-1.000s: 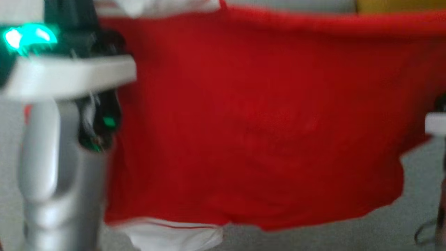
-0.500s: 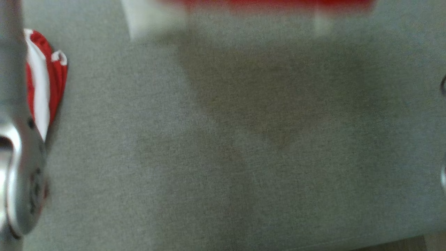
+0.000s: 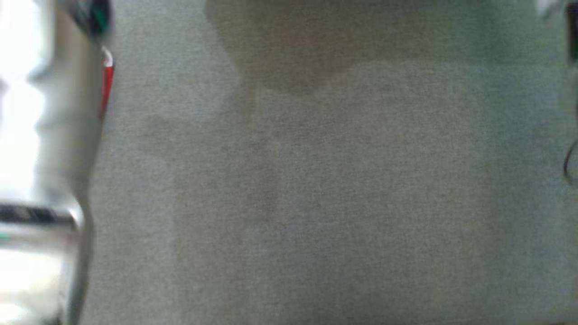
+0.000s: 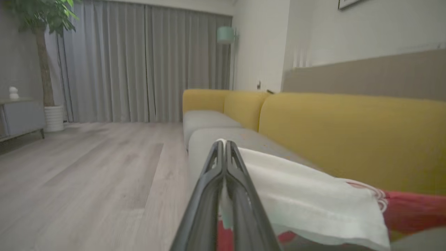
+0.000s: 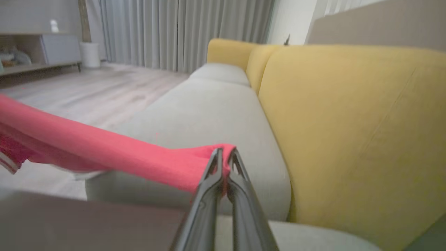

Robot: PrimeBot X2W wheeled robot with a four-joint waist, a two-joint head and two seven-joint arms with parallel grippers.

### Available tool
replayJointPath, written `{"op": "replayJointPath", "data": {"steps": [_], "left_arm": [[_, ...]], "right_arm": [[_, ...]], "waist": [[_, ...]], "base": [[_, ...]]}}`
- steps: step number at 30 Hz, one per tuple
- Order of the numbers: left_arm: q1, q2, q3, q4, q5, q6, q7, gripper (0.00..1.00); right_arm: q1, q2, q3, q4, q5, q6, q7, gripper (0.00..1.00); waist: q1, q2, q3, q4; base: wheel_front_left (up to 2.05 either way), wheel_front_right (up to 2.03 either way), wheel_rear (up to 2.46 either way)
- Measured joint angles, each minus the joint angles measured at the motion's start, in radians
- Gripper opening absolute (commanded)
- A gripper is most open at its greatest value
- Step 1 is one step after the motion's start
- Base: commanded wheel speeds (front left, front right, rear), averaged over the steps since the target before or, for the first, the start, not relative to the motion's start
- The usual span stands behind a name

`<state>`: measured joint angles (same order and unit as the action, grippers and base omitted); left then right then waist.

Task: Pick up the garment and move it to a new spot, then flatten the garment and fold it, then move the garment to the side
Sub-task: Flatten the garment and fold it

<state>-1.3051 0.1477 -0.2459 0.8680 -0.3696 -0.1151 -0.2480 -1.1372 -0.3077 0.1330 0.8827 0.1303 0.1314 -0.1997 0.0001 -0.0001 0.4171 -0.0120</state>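
Note:
The garment is red with white parts. In the left wrist view my left gripper (image 4: 224, 144) is shut on its white fabric, and the garment (image 4: 313, 205) drapes off to the right, white turning to red. My right gripper (image 5: 224, 153) is shut on a red edge, with the garment (image 5: 104, 150) stretched away to the left above the sofa seat. From the head camera, a thin red sliver of another garment (image 3: 106, 85) peeks out beside my pale left forearm (image 3: 58, 149). The cloth I hold is out of that view.
The grey sofa seat (image 3: 316, 194) spreads below, blurred, with a soft shadow near the top. A yellow backrest (image 5: 348, 122) runs along the seat. Wooden floor (image 4: 87, 174), grey curtains, a potted tree and a low cabinet lie beyond.
The head view has swung: the red cloth that covered it a second ago has slid off the top, leaving bare grey seat. The red-and-white bit by the left forearm has shrunk to a sliver.

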Motion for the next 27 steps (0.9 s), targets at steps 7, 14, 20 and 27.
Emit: {"op": "replayJointPath", "data": {"steps": [7,14,20,27], "left_arm": [[0.291,0.014,-0.123,0.033,0.037,-0.010,-0.001,0.00],[0.484,0.072,-0.300,-0.015,0.003,-0.017,0.013,0.00],[0.599,0.162,-0.451,-0.132,-0.085,-0.017,0.112,0.00],[0.753,0.302,-0.607,-0.372,-0.247,-0.017,0.300,0.00]], "right_arm": [[0.177,-0.049,0.166,0.106,0.062,0.000,0.047,0.00],[0.307,-0.134,0.375,0.080,0.235,0.000,0.169,0.00],[0.387,-0.216,0.519,-0.012,0.377,0.000,0.244,0.00],[0.490,-0.302,0.621,-0.089,0.532,0.000,0.318,0.00]], "waist": [[-0.0002,0.0000,-0.056,0.022],[-0.0003,0.0001,-0.137,0.036],[-0.0004,0.0001,-0.213,0.045],[-0.0004,0.0001,-0.308,0.054]], "base": [[0.00,0.00,0.00],[0.00,0.00,0.00],[0.00,0.00,0.00],[0.00,0.00,0.00]]}}
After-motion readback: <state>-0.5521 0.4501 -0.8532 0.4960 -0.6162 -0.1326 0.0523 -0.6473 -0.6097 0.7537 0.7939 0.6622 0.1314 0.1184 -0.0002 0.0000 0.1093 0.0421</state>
